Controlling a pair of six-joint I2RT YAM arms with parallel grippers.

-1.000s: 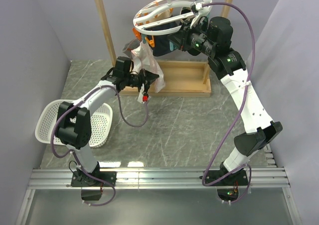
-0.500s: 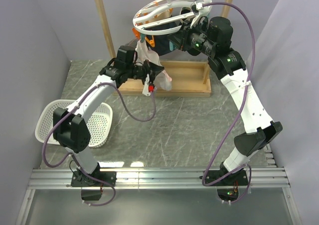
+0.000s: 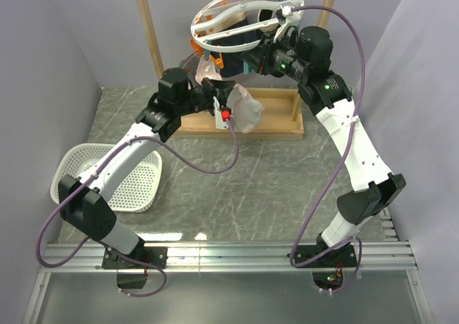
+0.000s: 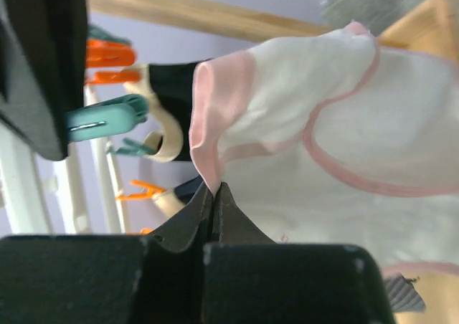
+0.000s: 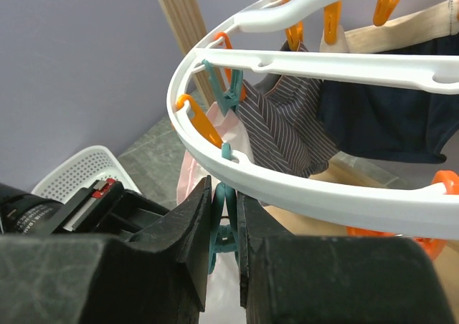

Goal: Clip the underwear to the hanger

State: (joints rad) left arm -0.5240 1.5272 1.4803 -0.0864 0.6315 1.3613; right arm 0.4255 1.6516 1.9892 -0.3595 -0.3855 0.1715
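The underwear, pale white with pink trim, hangs in the air in front of the wooden rack. My left gripper is shut on its pink waistband edge; in the left wrist view the fingertips pinch the trim and the underwear spreads above them. The white oval hanger hangs from the rack's top bar. My right gripper is under its ring. In the right wrist view it is shut on a teal clip dangling from the hanger. Pink fabric hangs just behind that clip.
The wooden frame rack stands at the back. Dark garments and a grey striped cloth hang from the hanger, among orange clips. A white basket lies at the left by the left arm.
My left arm has lifted and swung to the right, carrying the underwear up toward the hanger's ring. The right gripper has stayed on the teal clip.
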